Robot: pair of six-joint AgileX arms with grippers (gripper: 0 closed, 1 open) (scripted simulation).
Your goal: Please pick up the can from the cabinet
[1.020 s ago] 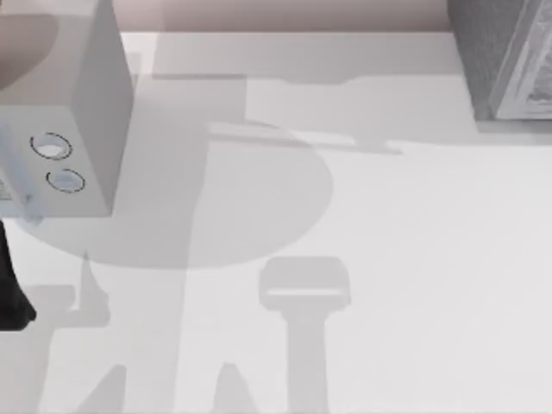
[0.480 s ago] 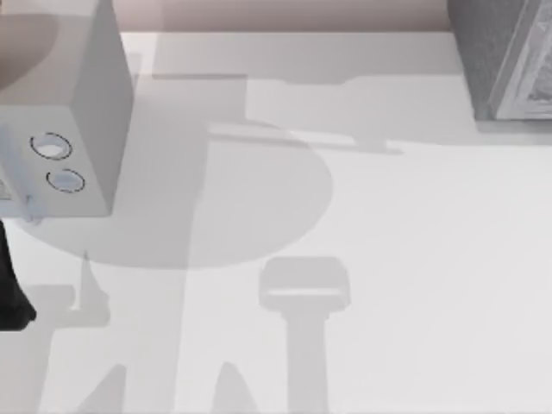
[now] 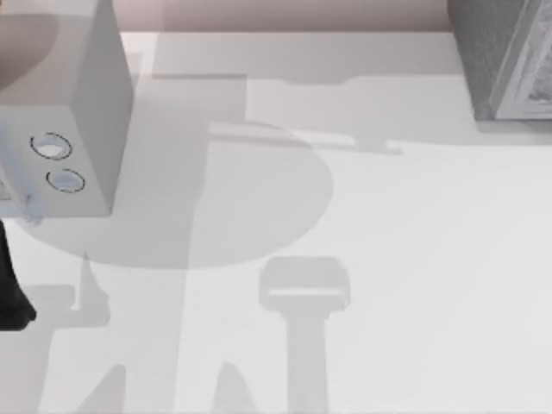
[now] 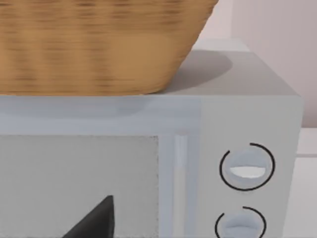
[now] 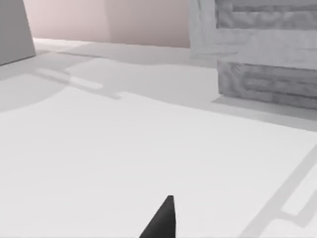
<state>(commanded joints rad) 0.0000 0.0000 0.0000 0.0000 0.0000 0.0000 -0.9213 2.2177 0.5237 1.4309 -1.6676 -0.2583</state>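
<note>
The can is out of view. The grey cabinet (image 3: 500,56) stands at the table's back right corner, and its grey front (image 5: 270,74) also appears in the right wrist view. A dark tip of my right gripper (image 5: 161,222) hangs over bare table, well short of the cabinet. My left gripper (image 4: 94,222) shows as a dark tip close in front of the microwave's door. A black part of my left arm (image 3: 10,289) sits at the table's left edge.
A pale grey microwave (image 3: 82,103) with two round knobs (image 4: 246,167) stands at the back left. A wicker basket (image 4: 99,44) rests on top of it. The white table (image 3: 388,259) spreads between microwave and cabinet, crossed by the arms' shadows.
</note>
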